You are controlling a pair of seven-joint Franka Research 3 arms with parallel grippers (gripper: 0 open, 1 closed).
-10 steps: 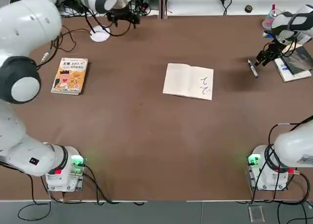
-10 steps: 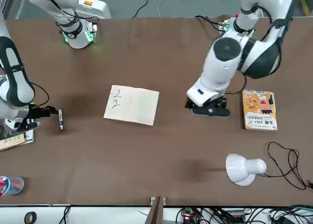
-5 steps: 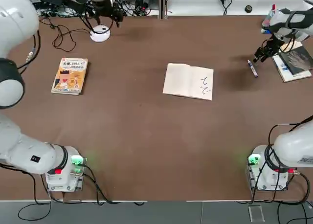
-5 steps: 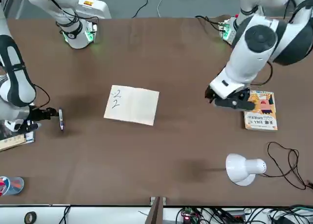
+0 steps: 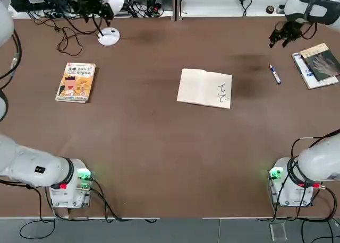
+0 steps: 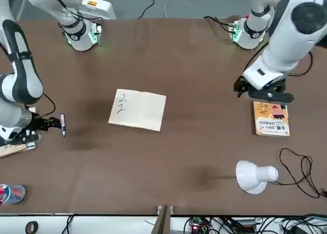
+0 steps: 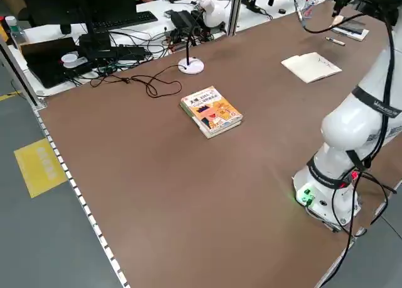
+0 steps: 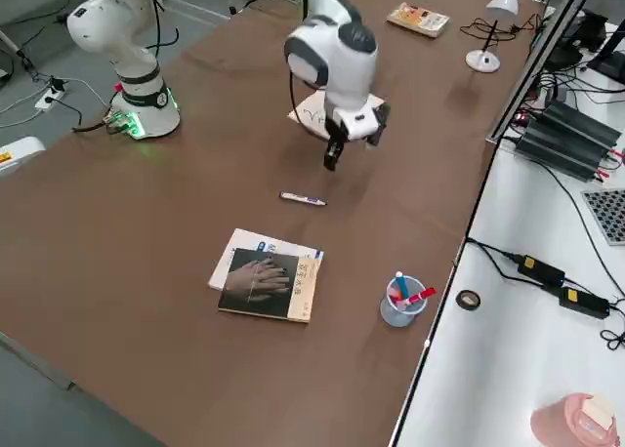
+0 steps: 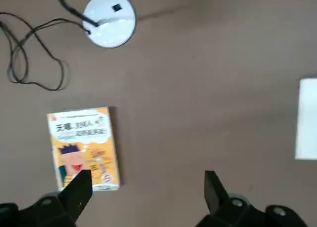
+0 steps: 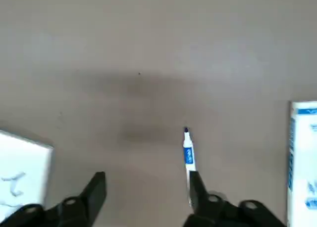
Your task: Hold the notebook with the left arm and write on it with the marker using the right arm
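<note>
In the middle of the bench point(image 5: 159, 147) lies the notebook point(image 5: 204, 88), open and flat, with dark scribbles on the part toward your right arm's side; nothing presses on it. The marker point(image 5: 274, 74) lies loose on the bench well to that same side, between the notebook and the dark-covered book on white papers point(image 5: 319, 63) — so the writing looks done, or paused, and the tool set down clear of the page. Your right gripper point(image 5: 282, 35) hangs above the bench just beyond the marker, toward the far edge; its jaws stand apart and empty, and the wrist view shows the marker on the bench beside one fingertip point(image 10: 194, 187), not between the two. Your left gripper point(image 6: 261, 88) hovers high over the orange-yellow illustrated book point(image 5: 76, 81), well apart from the notebook, jaws wide and holding nothing. Both arms are raised with the wrists pointing down at the bench, neither touching a thing. The white desk lamp point(image 5: 109, 37) stands near the far edge on the left side. If more writing is wanted, you would need both holds afresh — the notebook pinned first, I judge, since loose pages will slide under a nib.
</note>
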